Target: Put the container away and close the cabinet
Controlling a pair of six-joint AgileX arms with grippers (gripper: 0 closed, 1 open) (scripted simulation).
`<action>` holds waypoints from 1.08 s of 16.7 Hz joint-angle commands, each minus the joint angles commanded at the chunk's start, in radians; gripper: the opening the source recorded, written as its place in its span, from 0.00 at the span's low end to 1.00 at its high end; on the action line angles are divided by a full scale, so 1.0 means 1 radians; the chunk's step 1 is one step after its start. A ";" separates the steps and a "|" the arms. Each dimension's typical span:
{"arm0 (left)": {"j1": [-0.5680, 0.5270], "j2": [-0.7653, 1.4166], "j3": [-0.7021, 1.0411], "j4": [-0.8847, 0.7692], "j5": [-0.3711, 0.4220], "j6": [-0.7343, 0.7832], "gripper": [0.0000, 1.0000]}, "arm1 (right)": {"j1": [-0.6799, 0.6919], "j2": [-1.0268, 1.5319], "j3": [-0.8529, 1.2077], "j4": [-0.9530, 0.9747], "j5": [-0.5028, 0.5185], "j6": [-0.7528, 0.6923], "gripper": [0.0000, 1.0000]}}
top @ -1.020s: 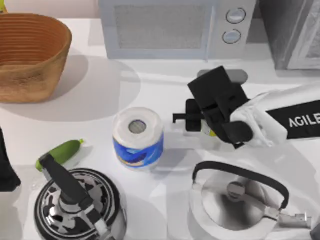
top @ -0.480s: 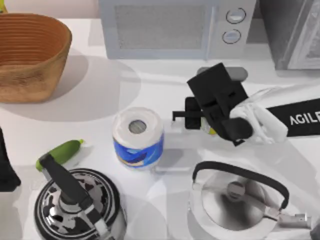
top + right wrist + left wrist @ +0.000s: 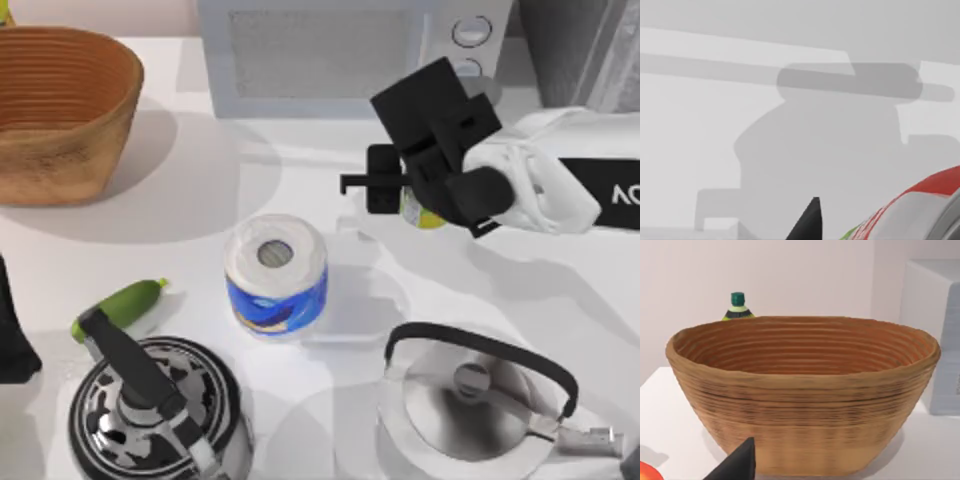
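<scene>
Your right tool (image 3: 405,190) is up over the back middle of the bench (image 3: 300,170), just in front of the microwave (image 3: 340,55). It is closed tight around the container (image 3: 420,212). You can see a bit of the can's yellow-green bottom under the black fingers from above, and its red side with the silver top (image 3: 920,210) in the right wrist view. The can looks lifted off the bench, with the tool's shadow lying on the white top below it.

Your left arm is parked at the left edge of the bench. One dark finger tip (image 3: 737,465) shows in its wrist view, and you cannot tell if that tool is wide or narrow.

Count the other things. There is one paper roll (image 3: 276,275), white and blue, standing in the middle. There are two kettles at the front: one black and silver kettle (image 3: 155,405) on the left and one white kettle (image 3: 480,400) on the right. One green cucumber (image 3: 122,305) lies beside the left kettle. One woven basket (image 3: 60,110) sits at the back left, and one green-capped bottle (image 3: 738,307) peeks up behind it
</scene>
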 joint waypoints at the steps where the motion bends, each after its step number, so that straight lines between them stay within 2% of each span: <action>1: 0.000 0.000 0.000 0.000 0.000 0.000 1.00 | 0.000 -0.012 0.017 -0.028 0.000 0.000 0.00; 10: 0.000 0.000 0.000 0.000 0.000 0.000 1.00 | -0.003 -0.127 0.171 -0.293 -0.003 -0.003 0.00; 18: 0.000 0.000 0.000 0.000 0.000 0.000 1.00 | -0.015 -0.154 0.157 -0.270 -0.025 -0.014 0.00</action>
